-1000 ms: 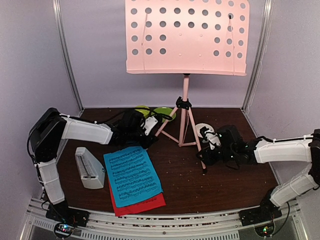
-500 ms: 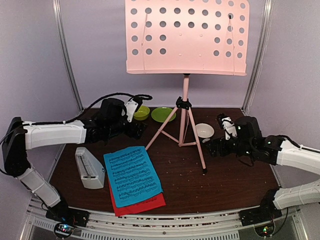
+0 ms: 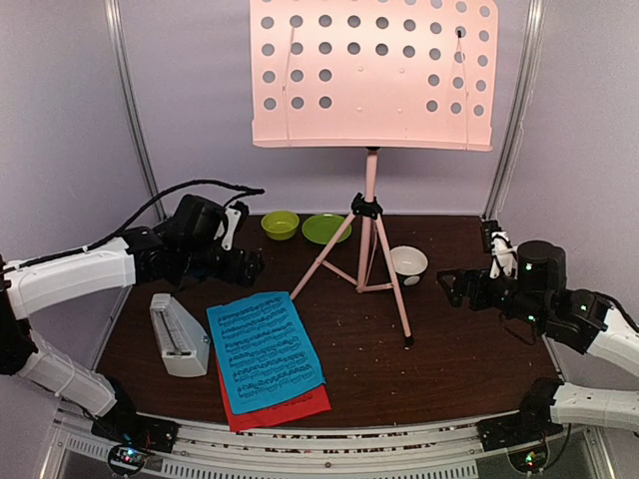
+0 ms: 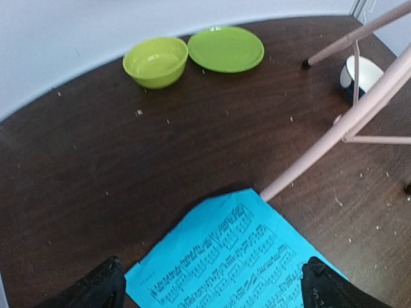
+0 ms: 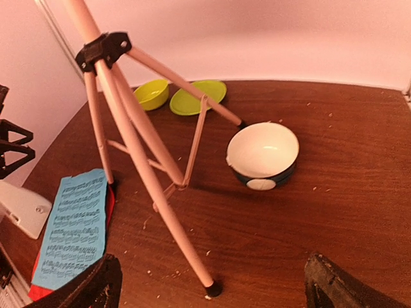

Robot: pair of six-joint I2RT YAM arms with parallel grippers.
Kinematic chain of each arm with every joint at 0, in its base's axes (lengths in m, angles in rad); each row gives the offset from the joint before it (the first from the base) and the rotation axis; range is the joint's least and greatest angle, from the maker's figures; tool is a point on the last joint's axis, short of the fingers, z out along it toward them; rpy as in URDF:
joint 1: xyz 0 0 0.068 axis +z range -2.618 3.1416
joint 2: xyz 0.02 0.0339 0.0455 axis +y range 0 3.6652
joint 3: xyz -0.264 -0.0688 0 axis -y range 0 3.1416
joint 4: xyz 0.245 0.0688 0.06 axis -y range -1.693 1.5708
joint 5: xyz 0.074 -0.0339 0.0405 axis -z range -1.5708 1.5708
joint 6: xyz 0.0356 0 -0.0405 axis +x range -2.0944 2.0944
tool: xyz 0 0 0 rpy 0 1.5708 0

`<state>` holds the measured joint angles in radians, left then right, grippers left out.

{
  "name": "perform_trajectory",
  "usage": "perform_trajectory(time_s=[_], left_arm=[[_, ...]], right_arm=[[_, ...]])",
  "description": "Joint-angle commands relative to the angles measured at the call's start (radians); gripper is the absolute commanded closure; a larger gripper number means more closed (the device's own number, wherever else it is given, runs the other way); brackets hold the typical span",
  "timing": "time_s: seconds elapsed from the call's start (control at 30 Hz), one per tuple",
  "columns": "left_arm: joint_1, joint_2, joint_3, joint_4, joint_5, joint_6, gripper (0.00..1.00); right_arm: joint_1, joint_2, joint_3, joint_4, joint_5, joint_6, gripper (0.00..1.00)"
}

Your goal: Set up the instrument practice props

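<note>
The pale pink perforated music stand [image 3: 371, 75] stands upright at the table's back centre on its tripod legs [image 3: 384, 269]. A blue sheet-music page [image 3: 265, 346] lies flat on a red page [image 3: 285, 409] near the front left, and the blue page [image 4: 244, 256] fills the bottom of the left wrist view. The white metronome [image 3: 178, 334] lies left of the pages. My left gripper [image 3: 248, 267] hovers open above the blue page's far corner. My right gripper [image 3: 451, 289] is open and empty, right of the front tripod leg [image 5: 154, 186].
A green bowl [image 3: 281, 225] and green plate [image 3: 326, 229] sit at the back behind the stand. A small white bowl with dark outside [image 3: 408, 262] rests right of the tripod. Side walls and metal posts enclose the table.
Both arms pulled back from the tripod legs, the left toward the left and the right toward the right, and both grippers opened wide. The stand stays upright.
</note>
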<state>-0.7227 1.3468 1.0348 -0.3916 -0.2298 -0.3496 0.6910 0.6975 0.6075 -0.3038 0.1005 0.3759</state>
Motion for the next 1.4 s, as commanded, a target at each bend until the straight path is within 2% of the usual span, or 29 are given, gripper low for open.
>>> perform_trajectory(time_s=[0.0,0.2,0.4,0.6,0.83,1.03,1.27,1.37], left_arm=[[0.026,-0.019,-0.072,-0.101,0.112,-0.124,0.02],[0.15,0.064,-0.131,-0.064,0.297,-0.168,0.03],[0.173,0.215,-0.028,-0.061,0.349,-0.103,0.02],[0.199,0.342,0.077,-0.008,0.464,-0.018,0.02],[0.311,0.439,0.137,0.053,0.696,0.061,0.02],[0.315,0.552,0.251,-0.062,0.788,0.192,0.06],[0.317,0.627,0.26,-0.076,0.94,0.268,0.17],[0.319,0.633,0.25,-0.072,0.928,0.284,0.17]], right_arm=[[0.038,0.018,-0.009,-0.03,-0.123,0.072,0.0],[0.127,0.068,-0.015,-0.014,-0.093,0.151,0.0],[0.26,0.15,-0.022,0.054,-0.048,0.203,0.0],[0.343,0.248,0.016,0.069,-0.021,0.225,0.01],[0.387,0.295,0.014,0.128,-0.017,0.265,0.01],[0.414,0.327,0.026,0.13,-0.002,0.284,0.02],[0.433,0.349,0.055,0.106,0.004,0.284,0.01],[0.435,0.351,0.069,0.104,0.006,0.284,0.01]])
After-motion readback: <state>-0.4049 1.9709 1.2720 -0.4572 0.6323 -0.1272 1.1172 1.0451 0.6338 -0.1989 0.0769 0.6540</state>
